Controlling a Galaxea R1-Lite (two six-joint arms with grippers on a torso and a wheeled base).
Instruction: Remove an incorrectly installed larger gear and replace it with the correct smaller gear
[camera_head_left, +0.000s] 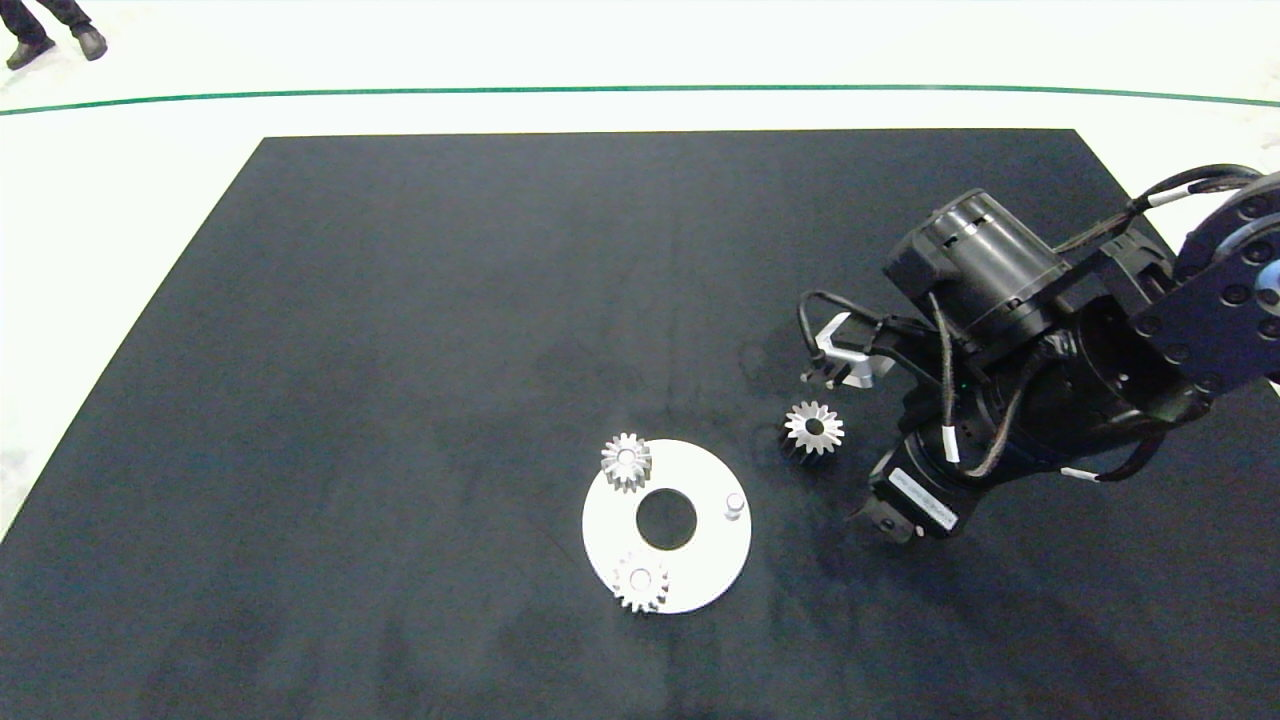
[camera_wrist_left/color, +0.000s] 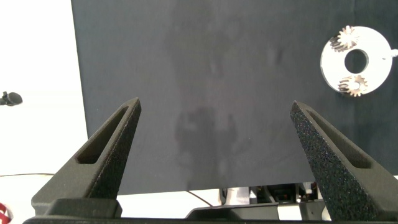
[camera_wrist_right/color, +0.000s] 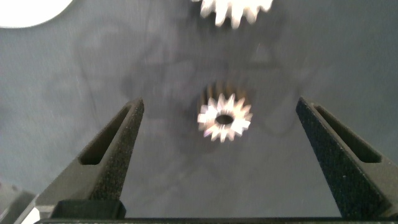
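- Black mat (camera_head_left: 400, 350) on a pale floor; thin green line (camera_head_left: 640, 90) across the floor beyond the mat's far edge.
- White disc (camera_head_left: 700, 570) with a round centre hole, flat on the mat. Two pinned gears (camera_head_left: 626, 461) on its rim, plus one bare pin (camera_head_left: 734, 504) on the side nearest the right arm.
- A person's shoes (camera_head_left: 55, 45) at the far corner of the room, well apart from the disc.
- Larger gear (camera_head_left: 813, 428) (camera_wrist_right/color: 225, 118) loose on the mat just beside the disc, on the bare-pin side, not touching it. Teeth up, dark body below.
- Right gripper (camera_wrist_right/color: 221, 124) over the mat near the disc on that same side. Fingers spread wide, nothing gripped, smaller gear between them and clear of both.
- Larger gear (camera_wrist_right/color: 233, 9) seen in the right wrist view, beyond the smaller gear, blurred and cut off by the frame edge. Plain in the head view, between the disc and the arm.
- Right fingertips hidden in the head view under the wrist body and cables.
- Left gripper (camera_wrist_left/color: 214, 118) well apart from the disc, over the mat's edge, outside the head view. Fingers wide apart, empty.
- Disc partly cut off in the right wrist view; small and far in the left wrist view.
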